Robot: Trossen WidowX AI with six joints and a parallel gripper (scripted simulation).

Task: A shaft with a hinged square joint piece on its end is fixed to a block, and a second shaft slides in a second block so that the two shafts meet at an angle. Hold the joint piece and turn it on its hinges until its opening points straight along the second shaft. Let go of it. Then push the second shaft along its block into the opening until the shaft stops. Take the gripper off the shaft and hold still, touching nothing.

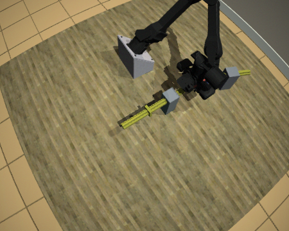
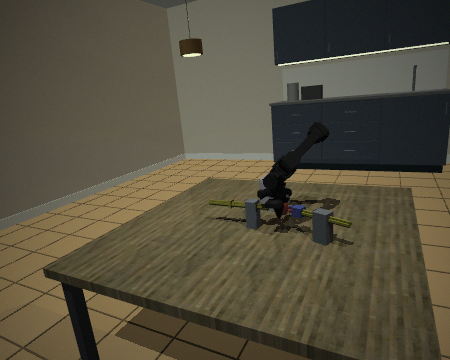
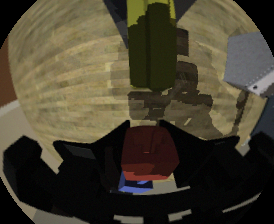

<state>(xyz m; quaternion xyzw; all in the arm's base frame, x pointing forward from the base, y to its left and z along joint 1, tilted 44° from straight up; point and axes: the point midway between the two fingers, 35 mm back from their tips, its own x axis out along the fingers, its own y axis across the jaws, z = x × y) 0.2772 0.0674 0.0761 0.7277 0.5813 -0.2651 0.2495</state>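
Joint piece [image 3: 149,152] clamped btwn end effector [image 2: 279,214] [image 3: 144,123] fingertips.

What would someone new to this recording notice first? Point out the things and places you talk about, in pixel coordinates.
Probably the yellow shaft with a raised collar [image 1: 148,110] [image 2: 231,204], running through a grey block [image 1: 171,95] [image 2: 252,215] on the table. Next, the black gripper [image 1: 191,87] [image 2: 279,212] [image 3: 144,123] between the two blocks, shut on a red joint piece [image 2: 285,208] [image 3: 149,152], with a blue part [image 2: 298,211] [image 3: 135,188] beside it.
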